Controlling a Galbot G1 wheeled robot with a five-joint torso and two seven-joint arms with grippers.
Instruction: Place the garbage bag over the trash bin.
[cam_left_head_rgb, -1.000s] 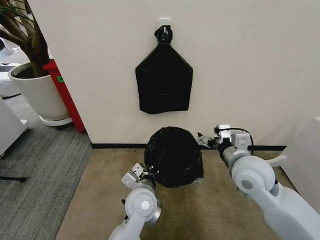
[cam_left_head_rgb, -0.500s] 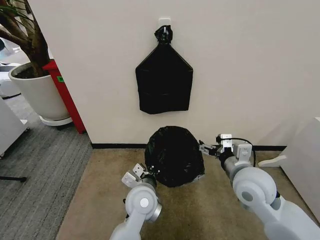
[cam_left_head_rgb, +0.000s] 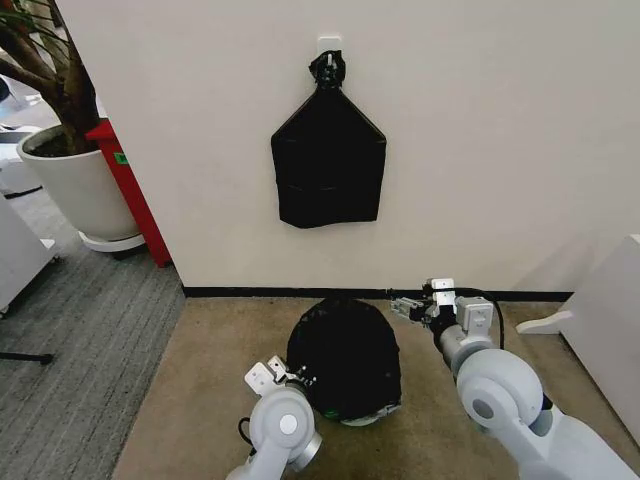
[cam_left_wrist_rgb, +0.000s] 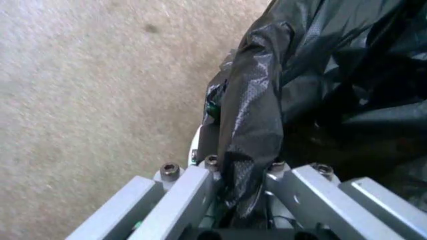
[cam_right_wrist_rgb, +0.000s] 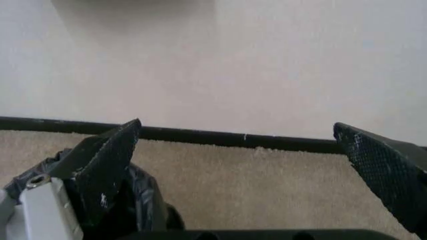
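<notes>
2 black bags (cam_left_head_rgb: 345, 358) (cam_left_head_rgb: 328, 165), 1 planter (cam_left_head_rgb: 75, 185), 2 pincers (cam_left_head_rgb: 296, 376) (cam_left_head_rgb: 402, 306).

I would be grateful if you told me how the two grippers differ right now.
The left gripper is shut on a fold of the garbage bag; the right gripper is open and holds nothing. The left sits low beside the bag, the right higher, near the wall. Both flank the bag.

Tan carpet floor (cam_left_head_rgb: 220, 340) against the wall.
On it stands the bin (cam_left_head_rgb: 360, 418), only a sliver of its white base visible under the bag (cam_left_head_rgb: 345, 358); grey carpet to the left carries a planter (cam_left_head_rgb: 75, 185).
</notes>
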